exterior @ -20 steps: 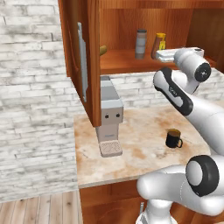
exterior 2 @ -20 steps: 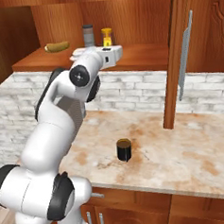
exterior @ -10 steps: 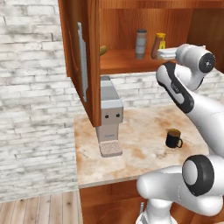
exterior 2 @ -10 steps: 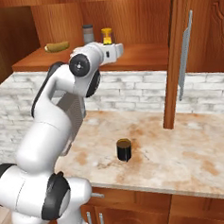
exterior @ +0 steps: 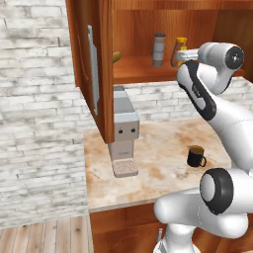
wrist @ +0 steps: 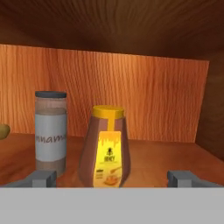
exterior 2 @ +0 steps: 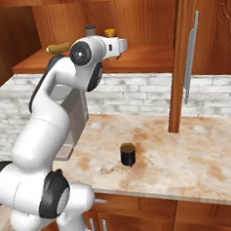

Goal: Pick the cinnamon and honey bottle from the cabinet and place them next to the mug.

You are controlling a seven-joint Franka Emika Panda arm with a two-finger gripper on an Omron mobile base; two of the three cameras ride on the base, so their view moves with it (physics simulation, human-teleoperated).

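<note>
Honey bottle [wrist: 105,146] stands on the cabinet [exterior: 148,29] shelf, cinnamon [wrist: 50,130] just left of it, apart. Mug [exterior: 196,156] is down on the surface, well apart. Honey likely rigid plastic, light, maybe slick; body flares toward base, so best grip is prob mid-body across label. Claw [wrist: 111,178] spread wide, empty, touching nothing; fingertips [wrist: 40,178] flank the honey's base w/ room each side.

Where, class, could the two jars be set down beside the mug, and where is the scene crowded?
Bare counter lies all around the mug, widest on the side away from the coffee machine. The crowded spot is the cabinet shelf, where the open claw faces the honey bottle, with the cinnamon close beside it.
</note>
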